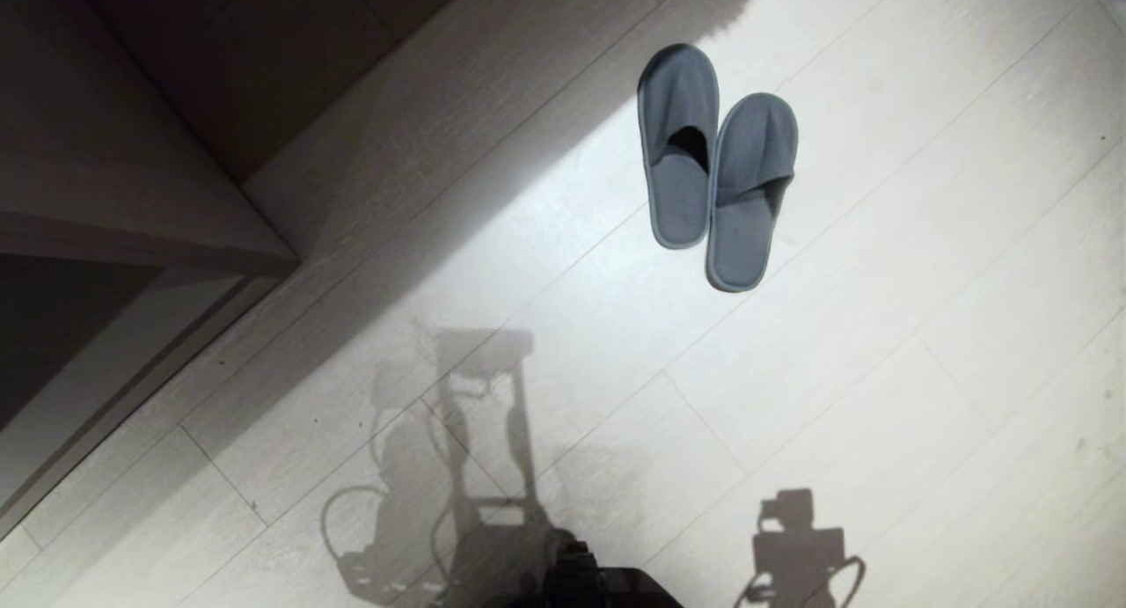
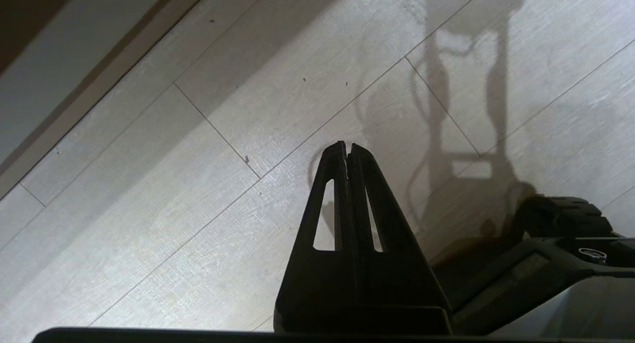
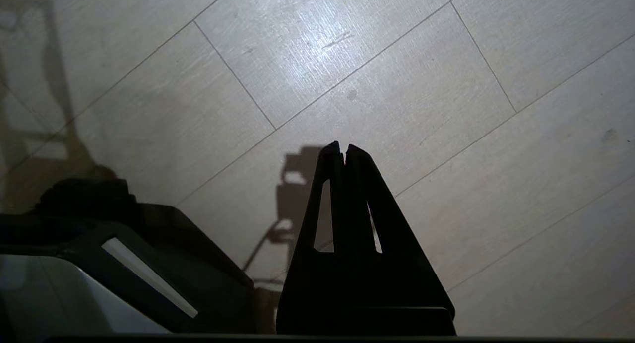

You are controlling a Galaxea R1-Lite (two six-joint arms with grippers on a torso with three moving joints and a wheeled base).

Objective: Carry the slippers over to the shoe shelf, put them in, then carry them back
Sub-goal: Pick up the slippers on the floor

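Nothing done yet: slippers (image 1: 717,164) lying on floor (image 1: 880,370), unheld; left claw (image 2: 347,149) and right claw (image 3: 342,148) both pressed together, empty.

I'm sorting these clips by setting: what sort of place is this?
Probably the entryway or a room of a home or hotel. A pair of grey-blue slippers lies side by side on a pale wood-plank floor, and a taupe built-in unit with a low open cubby stands at the left.
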